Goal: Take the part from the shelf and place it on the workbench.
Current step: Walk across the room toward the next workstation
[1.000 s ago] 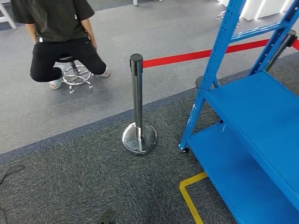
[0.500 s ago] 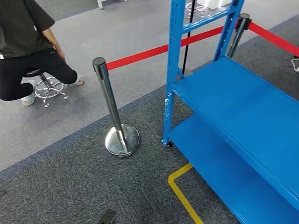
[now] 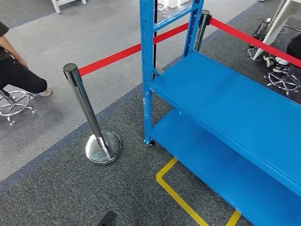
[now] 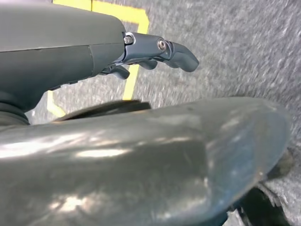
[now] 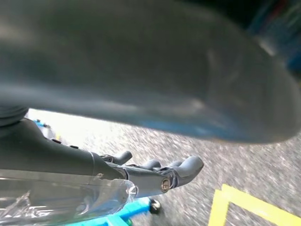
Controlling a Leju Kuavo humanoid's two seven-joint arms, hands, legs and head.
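Apparently caught lying along the right hand point(image 5: 142, 176), grasp impossible to confirm: clear plastic packet point(image 5: 67, 200), judged light, crinkly, slippery, best pinched mid-length. Pictured with left hand point(image 4: 117, 52) released, empty.

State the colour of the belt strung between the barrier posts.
Red belt, clearest in the head view.

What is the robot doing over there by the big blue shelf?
The robot stands facing a blue shelf and is meant to take a part from it. The boards in view look bare, and no part can be seen yet. Its left hand and right hand hang over the grey carpet, holding nothing. A shiny metal post with a red belt stands beside the shelf, and yellow tape marks the floor. A person sits on a stool off to the side.
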